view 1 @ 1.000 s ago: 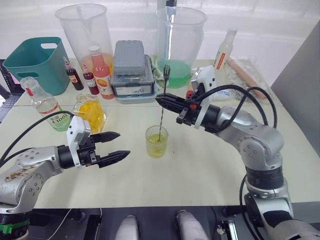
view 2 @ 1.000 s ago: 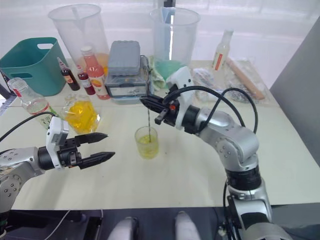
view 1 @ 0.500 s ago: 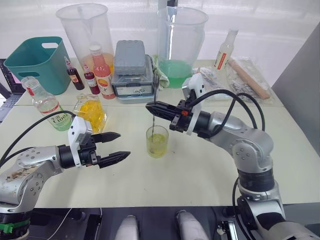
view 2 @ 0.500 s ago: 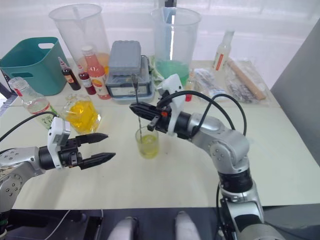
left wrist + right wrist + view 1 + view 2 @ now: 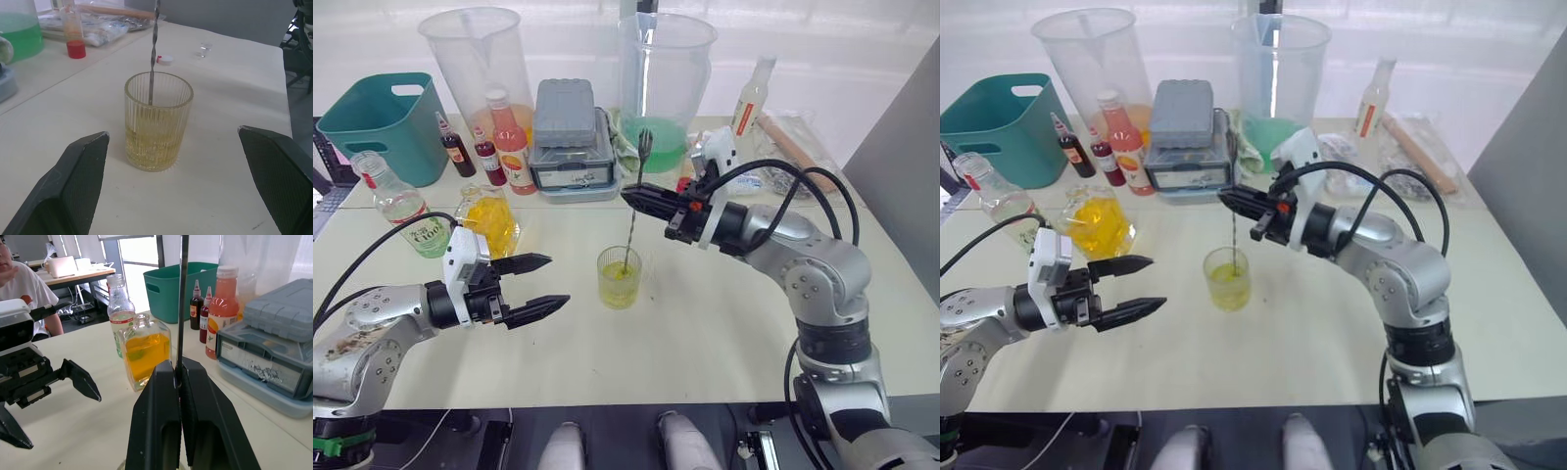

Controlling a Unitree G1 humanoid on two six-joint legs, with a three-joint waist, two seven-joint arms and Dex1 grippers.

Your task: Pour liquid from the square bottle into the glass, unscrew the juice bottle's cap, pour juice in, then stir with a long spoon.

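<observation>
The glass (image 5: 620, 277) stands mid-table, about a third full of yellow-green liquid. The long spoon (image 5: 633, 211) stands nearly upright with its lower end in the glass. My right gripper (image 5: 628, 195) is shut on its stem above the rim, as the right wrist view shows (image 5: 175, 368). Left of the glass, my left gripper (image 5: 558, 280) is open, its fingers apart and empty. Further left stands the square bottle (image 5: 489, 220) with yellow-orange liquid. The juice bottle (image 5: 406, 208) stands uncapped beside it. The white cap (image 5: 164, 59) lies on the table beyond the glass.
Along the back stand a teal bin (image 5: 382, 122), two big clear pitchers (image 5: 480, 69) (image 5: 668, 78), a grey case (image 5: 568, 137), an orange-red bottle (image 5: 509, 142) and small dark bottles (image 5: 460, 152). A person (image 5: 19, 289) sits beyond the table's left side.
My right gripper swung the spoon's top to the left, then back to the right, with its lower end staying in the glass. The left arm stayed still.
</observation>
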